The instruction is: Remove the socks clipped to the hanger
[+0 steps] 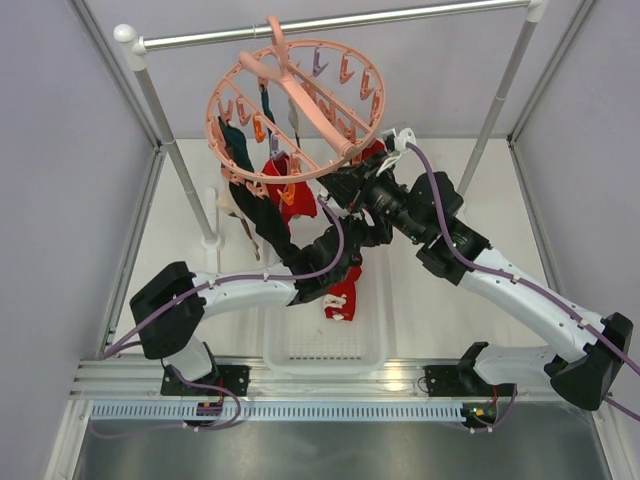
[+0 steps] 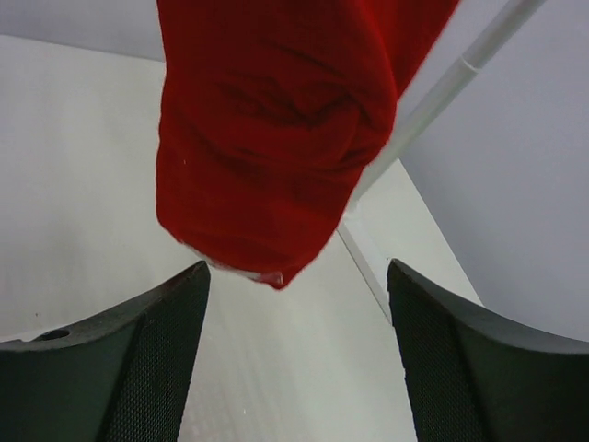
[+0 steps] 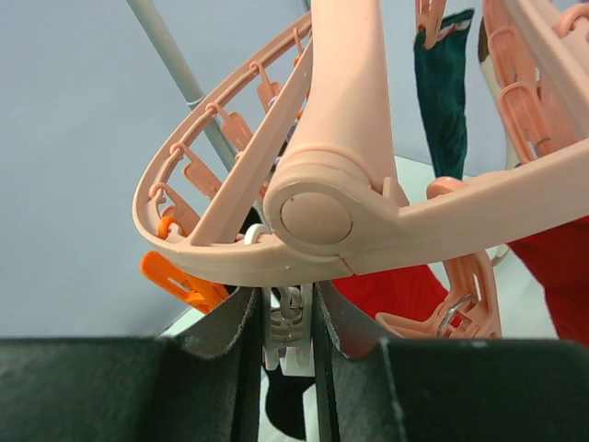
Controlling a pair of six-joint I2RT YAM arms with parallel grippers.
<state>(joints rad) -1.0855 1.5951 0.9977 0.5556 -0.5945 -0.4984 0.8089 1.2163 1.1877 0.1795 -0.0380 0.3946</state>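
The salmon-pink hanger (image 1: pixel 318 112) hangs tilted from the rail, with a dark teal sock (image 1: pixel 235 140), a black sock (image 1: pixel 262 215), a red sock (image 1: pixel 285 190) and a beige sock (image 1: pixel 232 205) clipped under its left side. My right gripper (image 1: pixel 352 180) is under the ring's near rim (image 3: pixel 230 258), shut on a white clip (image 3: pixel 290 322); a dark sock (image 3: pixel 287 410) hangs below that clip. My left gripper (image 2: pixel 299 276) is open and empty; a red sock (image 2: pixel 267 138) hangs just beyond its fingertips. Another red sock (image 1: pixel 343 295) shows below the left wrist, over the basket.
A white basket (image 1: pixel 325 350) stands on the table between the two arms. The metal rail (image 1: pixel 340 22) and its upright posts (image 1: pixel 180 150) frame the hanger. An orange clip (image 3: pixel 179 281) dangles left of the right fingers. Grey walls close in both sides.
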